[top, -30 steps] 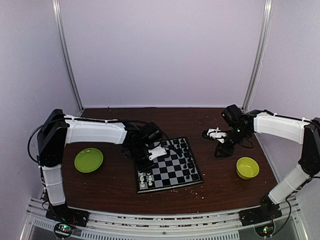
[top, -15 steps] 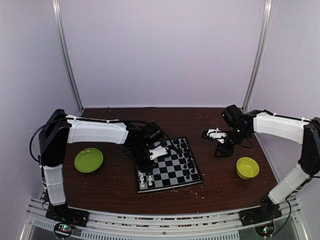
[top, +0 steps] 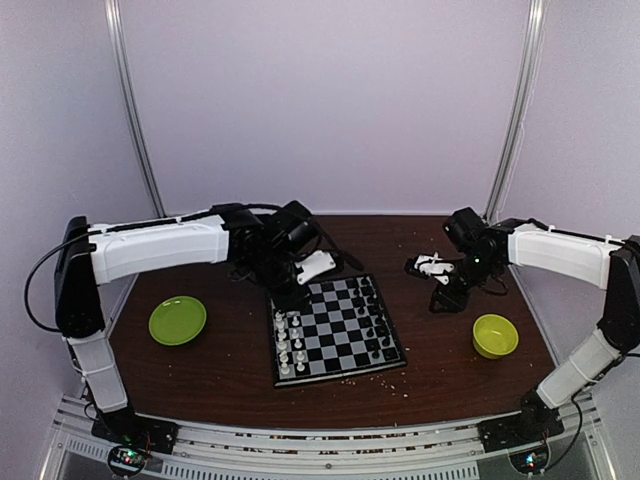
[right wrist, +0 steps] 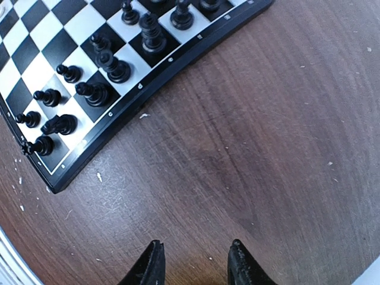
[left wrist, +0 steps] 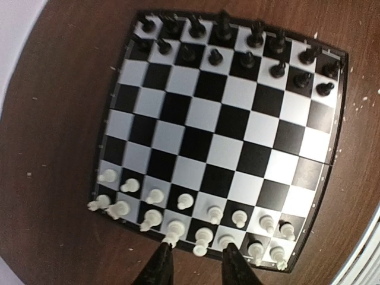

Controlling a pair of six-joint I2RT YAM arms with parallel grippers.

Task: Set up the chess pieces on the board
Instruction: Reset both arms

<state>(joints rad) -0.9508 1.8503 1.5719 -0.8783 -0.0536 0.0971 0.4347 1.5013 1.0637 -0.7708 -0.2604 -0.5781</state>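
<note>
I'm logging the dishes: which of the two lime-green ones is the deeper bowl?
The right-hand bowl, right of the board, has tall walls; the left-hand plate is wide and shallow.

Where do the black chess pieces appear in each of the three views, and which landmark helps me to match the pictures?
Top external: the black pieces stand along the right side of the board, near the middle of the picture.
Left wrist: they fill the two rows along the top of the picture.
Right wrist: they are in the upper left.
Shared landmark: the board's thin black rim, visible in all three views.
</note>
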